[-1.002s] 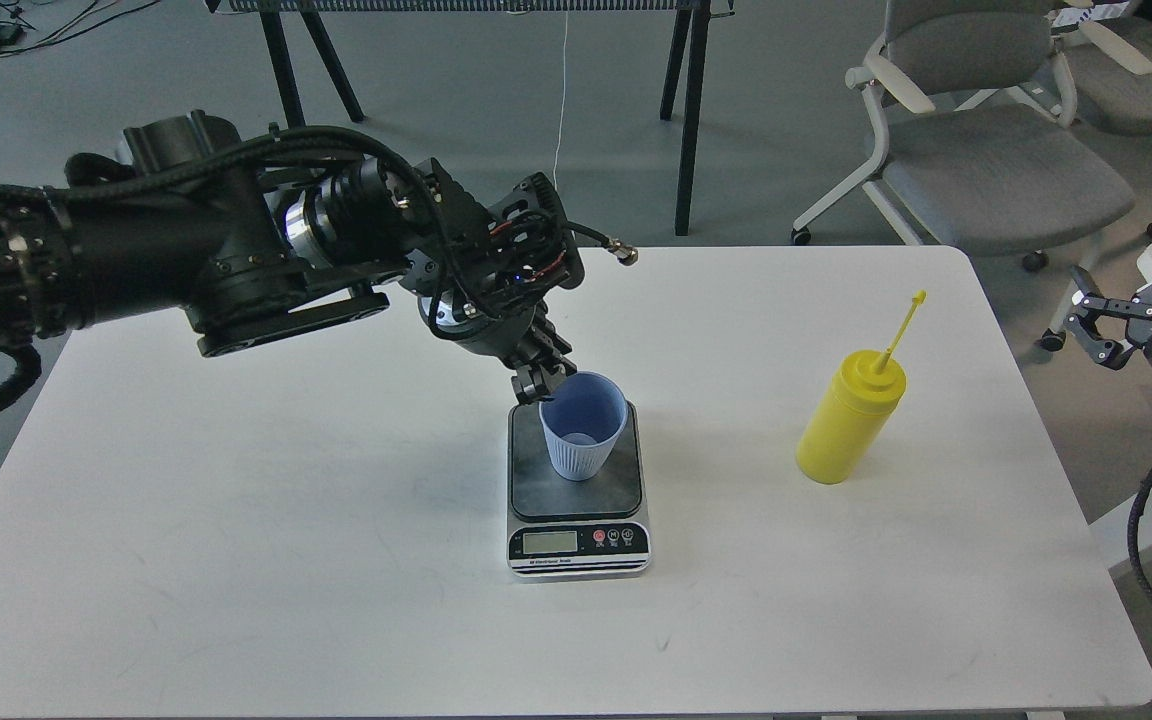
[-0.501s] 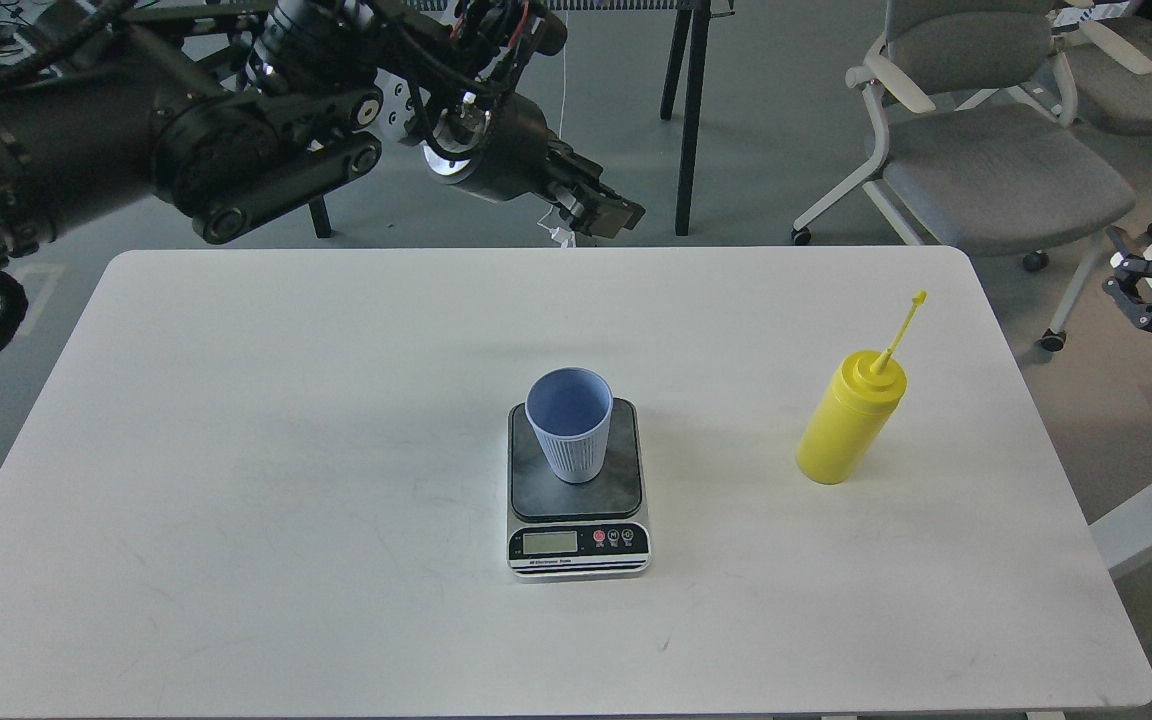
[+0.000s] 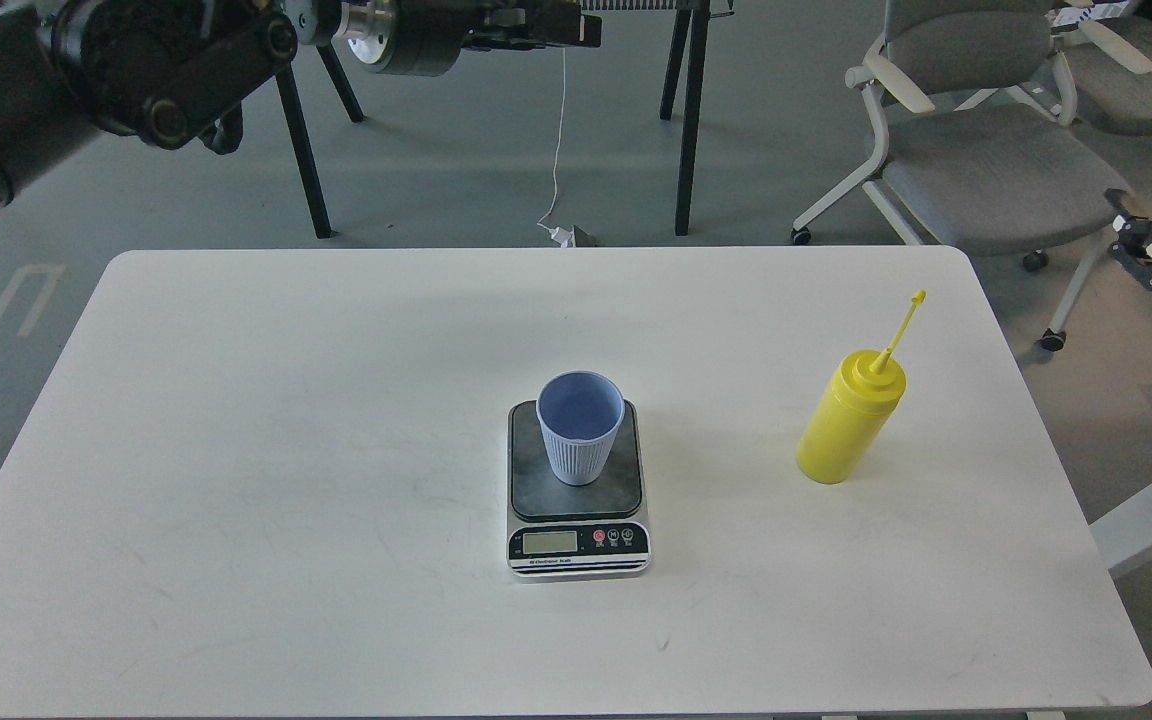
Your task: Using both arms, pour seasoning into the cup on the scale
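The light-blue ribbed cup [image 3: 580, 427] stands upright on the dark platform of the scale [image 3: 577, 520] at the table's middle. Nothing touches it. The yellow seasoning bottle [image 3: 848, 420] stands upright on the right side of the table, its thin cap strap sticking up. My left arm is raised high beyond the table's far edge. Its gripper [image 3: 584, 28] at the top of the view holds nothing, and its dark fingers cannot be told apart. My right gripper [image 3: 1148, 252] is off the table at the right edge, only partly in view, away from the bottle.
The white table [image 3: 286, 480] has rounded corners. Grey office chairs [image 3: 996, 170] stand beyond its far right corner. Black table legs [image 3: 686, 120] and a hanging white cable [image 3: 560, 130] are behind the far edge.
My left gripper has let go of the cup on the scale and risen up and back, away from the table. My right gripper has moved up and right, toward the view's edge.
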`<move>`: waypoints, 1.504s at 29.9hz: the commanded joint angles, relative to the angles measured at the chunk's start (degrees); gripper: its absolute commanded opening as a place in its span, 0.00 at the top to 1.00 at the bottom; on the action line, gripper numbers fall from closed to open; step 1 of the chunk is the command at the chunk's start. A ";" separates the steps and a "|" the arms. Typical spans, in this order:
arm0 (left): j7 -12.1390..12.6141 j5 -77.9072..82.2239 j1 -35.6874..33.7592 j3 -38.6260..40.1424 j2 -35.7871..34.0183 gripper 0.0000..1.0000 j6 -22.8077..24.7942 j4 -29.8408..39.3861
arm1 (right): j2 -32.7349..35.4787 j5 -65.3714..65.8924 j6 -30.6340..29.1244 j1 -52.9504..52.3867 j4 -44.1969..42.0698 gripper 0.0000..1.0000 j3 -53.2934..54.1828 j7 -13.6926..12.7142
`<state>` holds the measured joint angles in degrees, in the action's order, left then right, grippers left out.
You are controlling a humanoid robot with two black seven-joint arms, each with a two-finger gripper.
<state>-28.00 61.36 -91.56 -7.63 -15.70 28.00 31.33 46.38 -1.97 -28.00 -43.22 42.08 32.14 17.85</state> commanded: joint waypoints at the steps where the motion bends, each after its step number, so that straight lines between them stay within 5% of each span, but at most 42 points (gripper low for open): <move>1: 0.00 -0.45 0.32 0.68 -0.04 0.32 0.00 -0.04 | -0.06 0.03 0.00 -2.56 0.02 0.01 -2.16 -0.01; 11: 0.00 -0.89 1.82 3.50 0.31 0.32 0.00 -0.04 | -0.32 -1.80 0.00 -5.99 0.81 0.01 -1.99 -0.28; 21: 0.00 -0.81 4.90 3.58 0.05 0.32 0.00 0.05 | 0.55 -32.18 0.00 -5.21 2.75 0.01 2.92 -0.36; 31: 0.00 -0.54 6.56 3.41 0.75 0.32 0.00 0.14 | 0.55 -59.81 0.00 7.70 12.14 0.01 13.90 -0.45; 45: 0.00 -0.28 7.79 2.88 1.19 0.30 0.00 0.14 | -3.31 -60.44 0.00 32.75 34.12 0.01 25.17 -0.19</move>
<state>-28.00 61.08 -84.10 -4.67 -14.43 28.00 31.47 43.21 -63.29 -28.00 -15.22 73.53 57.24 17.73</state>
